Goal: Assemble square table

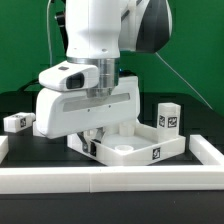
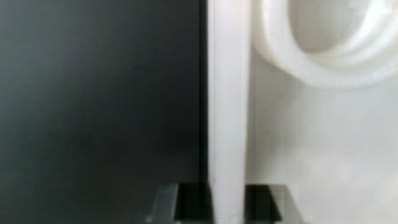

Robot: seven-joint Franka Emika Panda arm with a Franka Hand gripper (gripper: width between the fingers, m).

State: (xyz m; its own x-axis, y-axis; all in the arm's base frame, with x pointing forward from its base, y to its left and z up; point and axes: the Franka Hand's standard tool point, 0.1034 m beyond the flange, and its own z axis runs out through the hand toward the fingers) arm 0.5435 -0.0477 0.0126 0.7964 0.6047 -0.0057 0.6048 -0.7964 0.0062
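Observation:
The square table's white slab (image 1: pixel 132 150) lies on the black surface with its recessed side up and a tag (image 1: pixel 157 153) on its near edge. My gripper (image 1: pixel 97 138) is down at the middle of the slab's near left side. In the wrist view my gripper (image 2: pixel 228 205) straddles the slab's raised rim (image 2: pixel 228 90), with a dark finger (image 2: pixel 192 203) pressed against each side. A rounded recess (image 2: pixel 329 50) of the slab shows beside the rim. One tagged leg (image 1: pixel 168 116) stands in the slab's corner at the exterior view's right. Another leg (image 1: pixel 17 121) lies at the far left.
A long white rail (image 1: pixel 110 182) borders the black surface (image 2: pixel 98 100) along the front, with raised ends at the left (image 1: pixel 3 148) and right (image 1: pixel 208 150). A green backdrop stands behind. The arm's body hides the slab's rear left part.

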